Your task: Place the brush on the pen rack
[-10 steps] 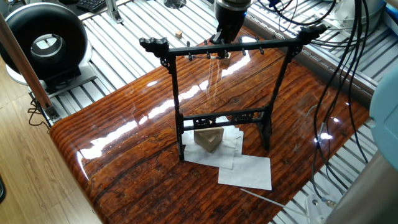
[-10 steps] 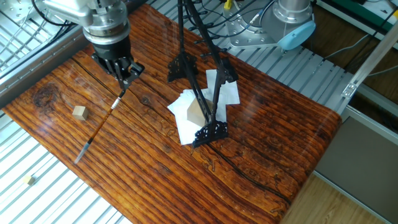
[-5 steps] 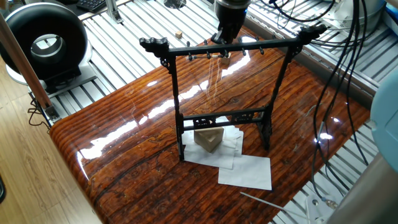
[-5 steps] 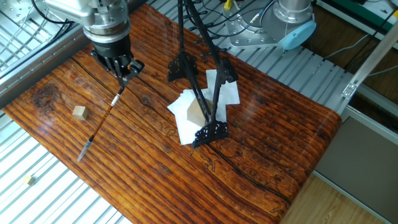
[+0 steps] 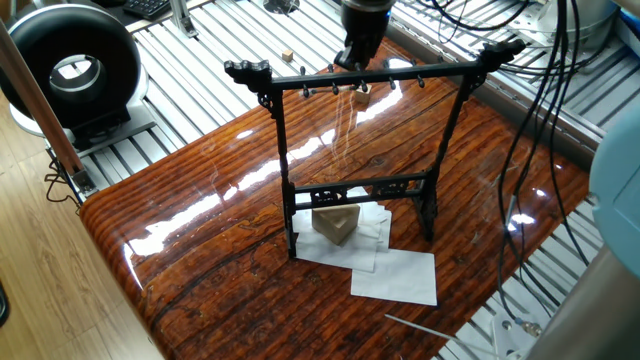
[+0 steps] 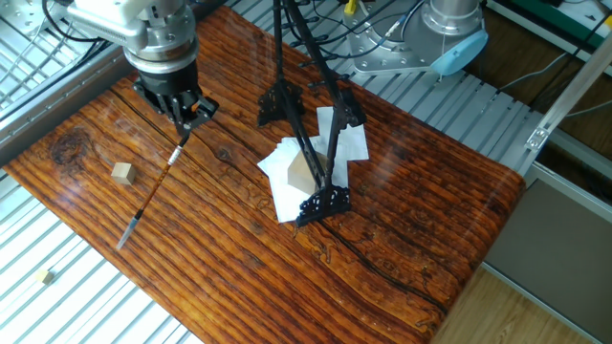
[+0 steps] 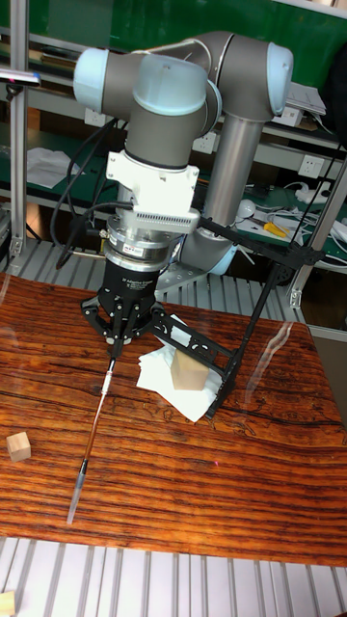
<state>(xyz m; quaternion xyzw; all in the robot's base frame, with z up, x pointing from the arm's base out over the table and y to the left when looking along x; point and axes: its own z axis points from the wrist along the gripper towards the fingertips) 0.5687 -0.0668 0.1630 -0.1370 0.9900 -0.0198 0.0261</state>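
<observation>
The brush (image 6: 153,186) is a thin dark shaft with a grey tip, slanting from my gripper (image 6: 185,117) down toward the table's edge. In the tall fixed view the gripper (image 7: 116,344) is shut on the brush's (image 7: 92,439) upper end. I cannot tell whether the lower tip touches the wood. The pen rack (image 6: 304,134) stands to the right of the gripper, apart from it, a tall black frame on feet. Its top crossbar (image 5: 370,77) carries a row of small pegs. My gripper (image 5: 352,62) shows just behind that bar. Nothing hangs on the rack (image 7: 255,318).
A small wooden cube (image 6: 121,172) lies left of the brush, also seen as a cube (image 7: 17,445). A tan wedge block (image 5: 336,223) sits on white papers (image 5: 396,275) under the rack. A thin pale strip sticks out from my arm over the near table edge. Cables hang at right.
The gripper has drifted slightly away from the rack, carrying the brush's upper end with it. The rack, cube and block have not moved.
</observation>
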